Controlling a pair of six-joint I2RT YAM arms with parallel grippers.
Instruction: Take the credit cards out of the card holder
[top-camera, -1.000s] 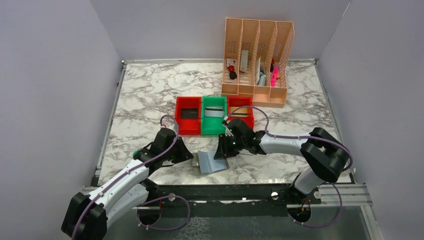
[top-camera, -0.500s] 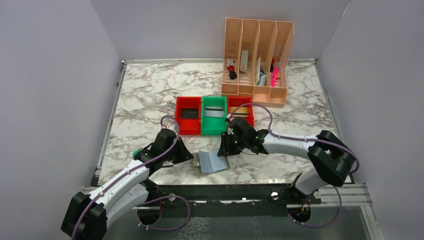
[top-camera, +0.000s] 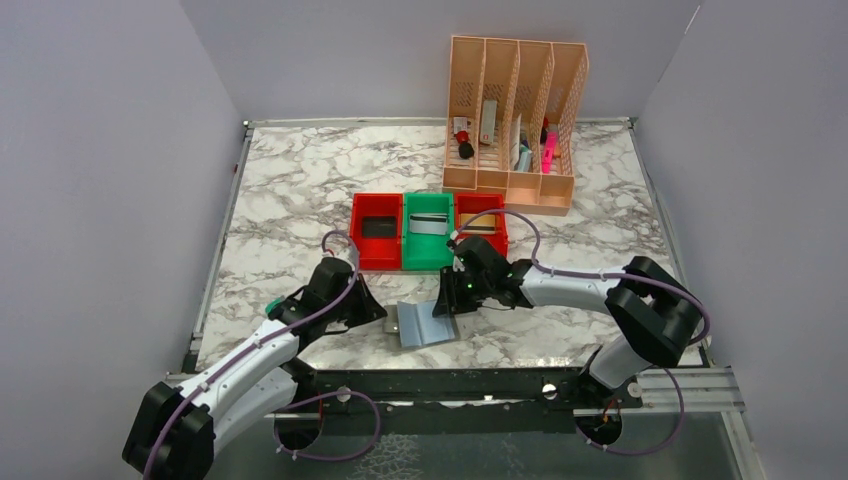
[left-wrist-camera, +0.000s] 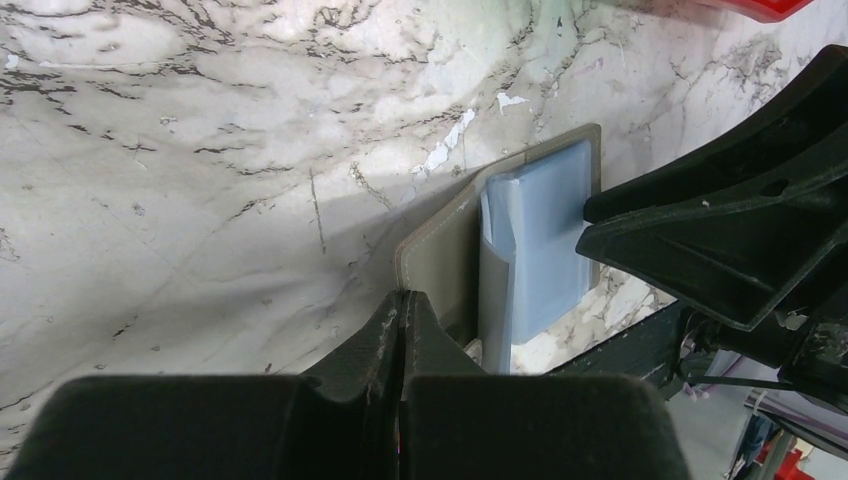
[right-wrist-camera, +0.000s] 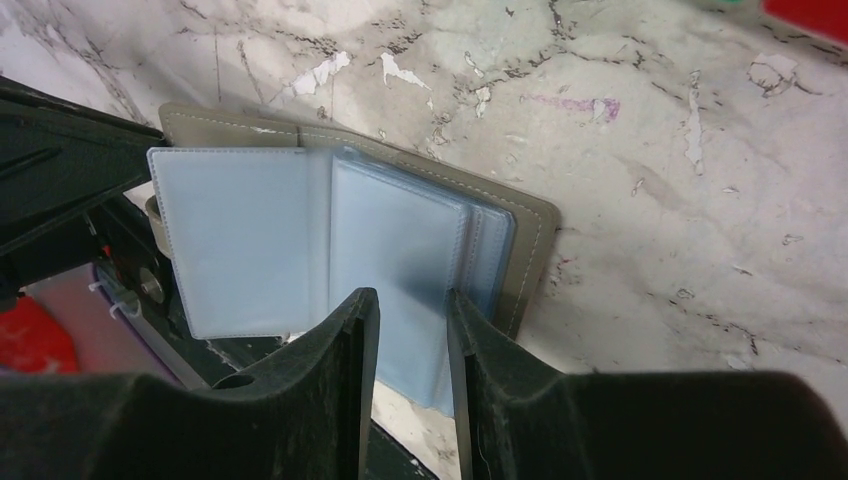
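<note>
Marble tabletop (top-camera: 300, 190), lilac walls (top-camera: 100, 150); card holder (top-camera: 428, 322) lying open; my left gripper (left-wrist-camera: 402, 300) pressed together, right gripper (right-wrist-camera: 405, 300) parted over it

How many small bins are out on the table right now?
3, side by side: left red bin, green bin in the middle, right red bin. None seems hidden.

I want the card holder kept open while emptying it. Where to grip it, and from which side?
Likely the card holder by its grey cover's left edge, coming low from the left: it sticks out thin beyond the blue pockets, so a pinch leaves them uncovered.
</note>
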